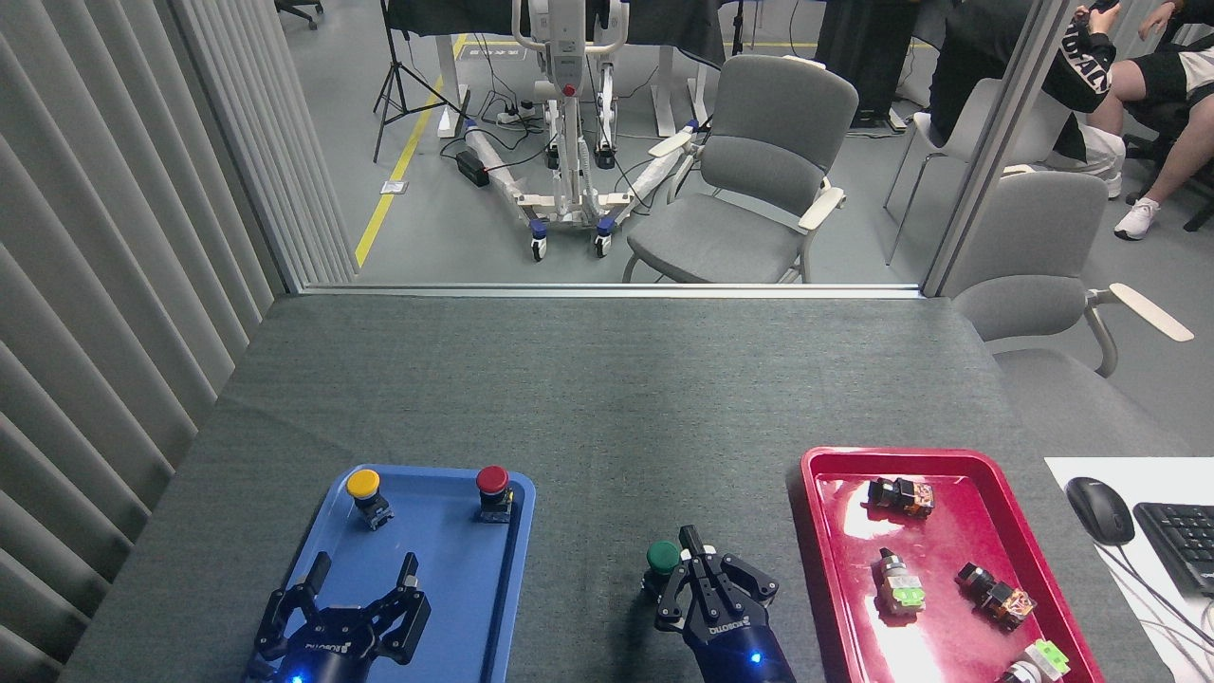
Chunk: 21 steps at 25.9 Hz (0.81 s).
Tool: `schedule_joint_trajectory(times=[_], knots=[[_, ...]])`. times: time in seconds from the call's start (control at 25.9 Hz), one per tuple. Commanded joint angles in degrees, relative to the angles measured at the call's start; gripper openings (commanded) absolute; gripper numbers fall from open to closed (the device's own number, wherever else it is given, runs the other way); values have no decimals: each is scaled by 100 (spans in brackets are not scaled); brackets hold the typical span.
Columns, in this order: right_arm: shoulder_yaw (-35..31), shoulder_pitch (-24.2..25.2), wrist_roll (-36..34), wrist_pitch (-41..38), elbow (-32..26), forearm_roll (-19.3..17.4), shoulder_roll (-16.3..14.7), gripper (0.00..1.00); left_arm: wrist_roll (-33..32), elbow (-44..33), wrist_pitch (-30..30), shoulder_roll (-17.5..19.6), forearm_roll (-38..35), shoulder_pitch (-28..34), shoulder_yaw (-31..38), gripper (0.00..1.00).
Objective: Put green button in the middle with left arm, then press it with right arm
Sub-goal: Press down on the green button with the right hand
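The green button (661,558) stands upright on the dark grey cloth in the middle (607,417) of the table, between the two trays. My right gripper (691,544) is shut, its fingers pressed together into one point. Its tip lies right beside the button's cap on the right and hides part of the body; I cannot tell whether it touches. My left gripper (361,571) is open and empty, low over the near part of the blue tray (446,617), well left of the button.
A yellow-capped button (363,486) and a red-capped button (492,482) stand at the far end of the blue tray. The red tray (948,465) on the right holds several small switch parts. A mouse (1098,509) and keyboard (1181,543) lie at the far right.
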Motion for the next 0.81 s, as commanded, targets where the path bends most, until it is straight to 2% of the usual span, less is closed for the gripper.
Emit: schedule_joint_trajectory(times=[0.0,0.54,0.77], knots=[[38,-73,-17,3,273,-8,10,0,-1,2,1,4,9,62,94,100],[38,-3,-78,12,669,-70,45,0,-1,-7,-174,-13,53,80,165,100],[-15,-38,-175,-5,616,-219,54,0,-1,-7,-174,-13,88,115,165,100]])
